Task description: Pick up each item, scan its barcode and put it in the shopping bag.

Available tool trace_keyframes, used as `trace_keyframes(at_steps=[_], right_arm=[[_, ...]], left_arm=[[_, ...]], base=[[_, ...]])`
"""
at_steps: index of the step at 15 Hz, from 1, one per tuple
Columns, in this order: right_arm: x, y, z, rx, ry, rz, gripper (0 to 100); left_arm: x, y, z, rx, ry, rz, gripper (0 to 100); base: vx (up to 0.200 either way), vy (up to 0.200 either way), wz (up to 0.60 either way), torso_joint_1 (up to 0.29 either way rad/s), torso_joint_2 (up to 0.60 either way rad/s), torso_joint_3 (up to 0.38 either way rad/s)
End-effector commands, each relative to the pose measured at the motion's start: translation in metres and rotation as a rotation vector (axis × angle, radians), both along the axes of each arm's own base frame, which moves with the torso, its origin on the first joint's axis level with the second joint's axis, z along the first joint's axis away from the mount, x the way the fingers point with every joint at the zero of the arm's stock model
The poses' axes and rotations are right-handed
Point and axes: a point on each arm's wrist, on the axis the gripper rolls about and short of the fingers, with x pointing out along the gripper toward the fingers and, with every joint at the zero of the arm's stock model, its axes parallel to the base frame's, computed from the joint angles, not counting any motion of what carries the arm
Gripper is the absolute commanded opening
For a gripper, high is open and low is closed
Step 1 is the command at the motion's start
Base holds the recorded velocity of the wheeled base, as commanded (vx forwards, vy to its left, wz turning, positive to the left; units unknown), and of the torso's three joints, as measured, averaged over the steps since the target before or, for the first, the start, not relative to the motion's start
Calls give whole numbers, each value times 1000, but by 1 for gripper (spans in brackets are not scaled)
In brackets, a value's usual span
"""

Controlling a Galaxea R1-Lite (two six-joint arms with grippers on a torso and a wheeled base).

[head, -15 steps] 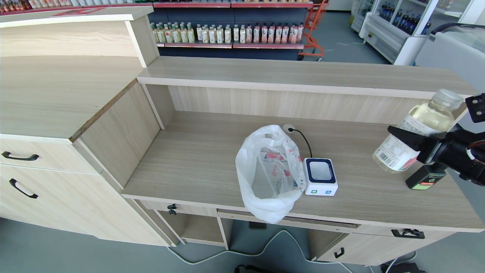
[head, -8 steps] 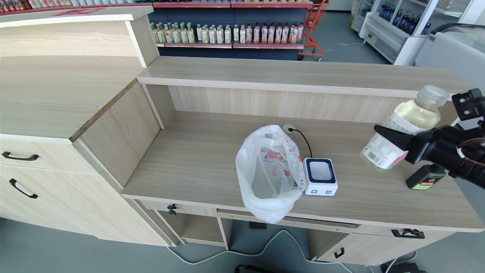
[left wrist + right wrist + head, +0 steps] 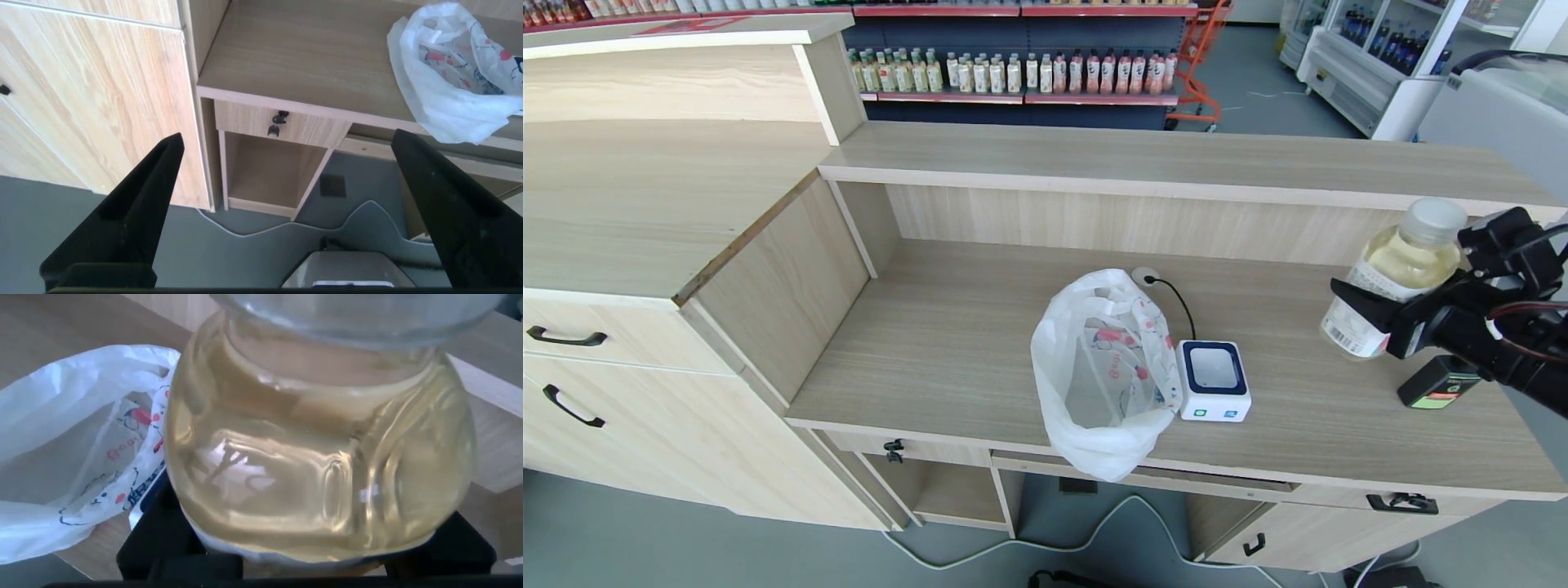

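Over counter [image 3: 980,343], right pincer [image 3: 1376,314], clamped on bottle [image 3: 1409,261], likely needs barcode [image 3: 1342,336] turned down toward scanner [image 3: 1213,380], well to its left.

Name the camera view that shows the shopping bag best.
Head view: the whole shopping bag stands open on the counter beside the scanner. Left wrist view catches its front overhang; right wrist view shows one side behind the bottle.

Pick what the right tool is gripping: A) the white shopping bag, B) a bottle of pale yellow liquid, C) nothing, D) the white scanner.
B: the right tool is clamped around the labelled body of the bottle, off to the right of the scanner.
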Motion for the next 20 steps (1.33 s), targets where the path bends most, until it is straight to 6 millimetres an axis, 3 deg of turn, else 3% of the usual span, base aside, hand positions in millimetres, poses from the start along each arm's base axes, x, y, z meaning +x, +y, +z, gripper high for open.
trace_keyframes(at_steps=[1, 5, 9, 12, 20], right_arm=[[3, -9, -4, -18, 2, -68, 0], [3, -13, -5, -65, 1, -149, 0], [10, -5, -6, -68, -5, -114, 0], [23, 21, -14, 39, 48, -3, 0], [58, 93, -66, 140, 113, 279, 0]], left_arm=[[0, 0, 0, 0, 0, 0, 100], [0, 0, 0, 0, -1, 0, 100], [0, 0, 0, 0, 0, 0, 100], [0, 0, 0, 0, -1, 0, 100], [0, 0, 0, 0, 0, 0, 100]], base=[[0, 0, 0, 0, 0, 0], [0, 0, 150, -1, 1, 1], [0, 0, 300, 1, 1, 1], [0, 0, 0, 0, 0, 0], [0, 0, 0, 0, 0, 0]])
